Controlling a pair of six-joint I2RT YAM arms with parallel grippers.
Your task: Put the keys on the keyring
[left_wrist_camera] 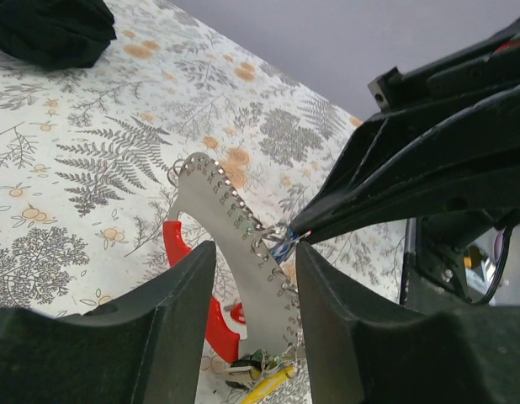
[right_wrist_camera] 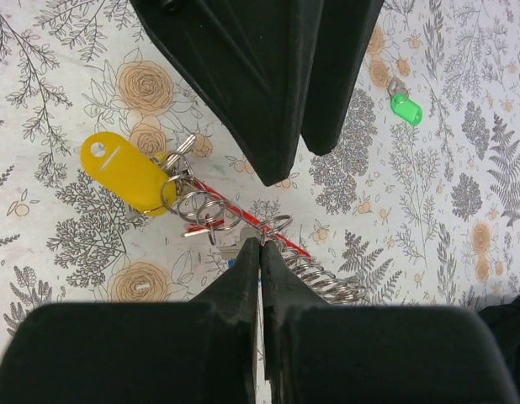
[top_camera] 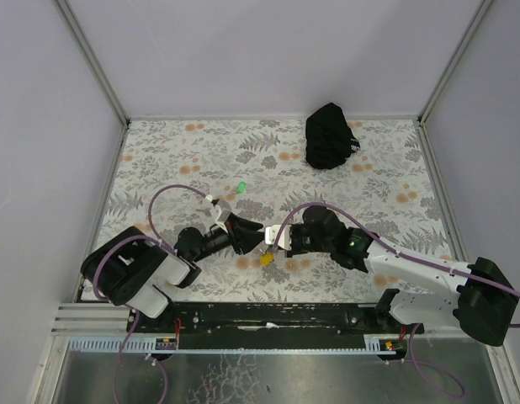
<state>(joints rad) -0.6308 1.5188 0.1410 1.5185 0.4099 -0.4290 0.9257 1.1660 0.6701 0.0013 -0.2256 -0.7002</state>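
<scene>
Near the desk [top_camera: 159, 160] front, we have the right tool [right_wrist_camera: 260, 250] pinched shut on the keyring [right_wrist_camera: 205, 209], probably steadying its ring, left tool [left_wrist_camera: 254, 257] open astride it, green key [right_wrist_camera: 405, 108] loose farther back

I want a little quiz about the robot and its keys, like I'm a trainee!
1. True or false: the green key lies apart from the keyring.
2. The left gripper is open. The right gripper is: A open, B pinched shut on the keyring, C out of view.
3. Fill in: the big tag on the keyring is coloured ____.
Key: 1 true; 2 B; 3 yellow.
</scene>
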